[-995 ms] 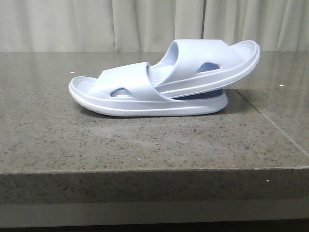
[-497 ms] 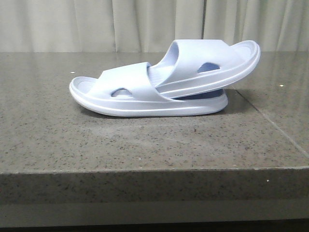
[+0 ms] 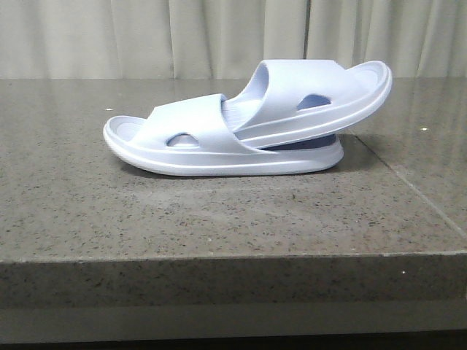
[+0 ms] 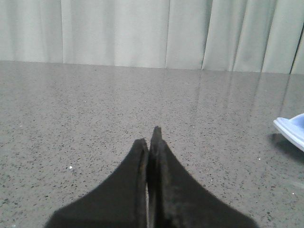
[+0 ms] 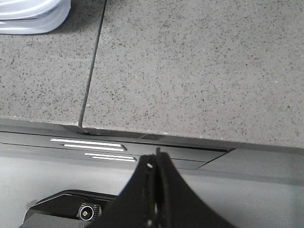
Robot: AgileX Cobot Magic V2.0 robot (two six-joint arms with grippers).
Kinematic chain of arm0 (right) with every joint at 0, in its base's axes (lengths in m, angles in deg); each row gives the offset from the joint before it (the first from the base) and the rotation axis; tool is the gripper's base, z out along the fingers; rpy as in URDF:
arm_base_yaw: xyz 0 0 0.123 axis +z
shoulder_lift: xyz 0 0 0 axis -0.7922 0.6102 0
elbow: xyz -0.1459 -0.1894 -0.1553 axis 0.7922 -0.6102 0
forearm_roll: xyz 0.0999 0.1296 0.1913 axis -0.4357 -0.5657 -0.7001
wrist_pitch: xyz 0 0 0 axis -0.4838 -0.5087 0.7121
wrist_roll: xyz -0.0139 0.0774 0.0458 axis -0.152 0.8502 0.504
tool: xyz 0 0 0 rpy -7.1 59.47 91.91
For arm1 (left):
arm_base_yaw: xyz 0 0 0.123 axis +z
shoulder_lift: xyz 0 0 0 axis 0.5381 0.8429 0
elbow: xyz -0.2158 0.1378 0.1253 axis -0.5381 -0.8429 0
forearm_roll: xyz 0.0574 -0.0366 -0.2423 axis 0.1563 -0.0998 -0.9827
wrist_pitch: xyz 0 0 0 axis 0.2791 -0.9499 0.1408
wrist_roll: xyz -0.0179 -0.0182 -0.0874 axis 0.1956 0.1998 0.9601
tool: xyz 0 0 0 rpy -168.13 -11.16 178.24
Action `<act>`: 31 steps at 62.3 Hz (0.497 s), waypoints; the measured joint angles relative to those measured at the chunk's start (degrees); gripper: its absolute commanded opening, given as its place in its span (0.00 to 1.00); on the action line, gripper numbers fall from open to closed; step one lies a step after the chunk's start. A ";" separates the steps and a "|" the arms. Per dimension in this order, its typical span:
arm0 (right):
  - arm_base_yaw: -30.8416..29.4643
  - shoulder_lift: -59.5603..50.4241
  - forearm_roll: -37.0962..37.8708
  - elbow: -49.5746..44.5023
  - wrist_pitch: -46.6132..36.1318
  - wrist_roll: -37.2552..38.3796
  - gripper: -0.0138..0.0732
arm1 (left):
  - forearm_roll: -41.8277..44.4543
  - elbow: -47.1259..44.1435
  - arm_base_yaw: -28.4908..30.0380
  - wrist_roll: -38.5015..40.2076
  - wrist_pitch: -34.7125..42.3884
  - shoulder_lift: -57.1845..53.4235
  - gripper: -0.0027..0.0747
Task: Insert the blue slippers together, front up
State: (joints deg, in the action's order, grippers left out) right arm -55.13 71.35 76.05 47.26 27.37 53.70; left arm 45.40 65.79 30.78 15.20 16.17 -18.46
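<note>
On the speckled grey stone surface (image 3: 219, 211), backed by pale curtains (image 3: 146, 36), the blue slippers (image 3: 248, 127) lay nested mid-surface, one slipper's heel tucked under the other's strap, its toe tilted up. Neither arm appeared in the front view. The left hand (image 4: 149, 137) and right hand (image 5: 156, 156) had fingers pressed together, empty, each seeing only a slipper edge.

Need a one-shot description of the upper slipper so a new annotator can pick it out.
On the grey speckled stone table in front of the pale curtain, two pale blue slippers sit nested mid-table. The upper slipper is the one on the right, its heel pushed under the strap of the lower slipper. Unlike that flat one, it tilts up, toe raised.
</note>
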 measured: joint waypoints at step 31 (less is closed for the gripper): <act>0.00 0.00 0.00 0.00 0.00 0.04 0.08 | 1.29 0.00 0.00 0.77 4.94 0.00 0.01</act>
State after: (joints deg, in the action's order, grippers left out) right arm -55.13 71.35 76.05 47.26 27.37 53.75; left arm 46.69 65.79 30.78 15.96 21.12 -18.46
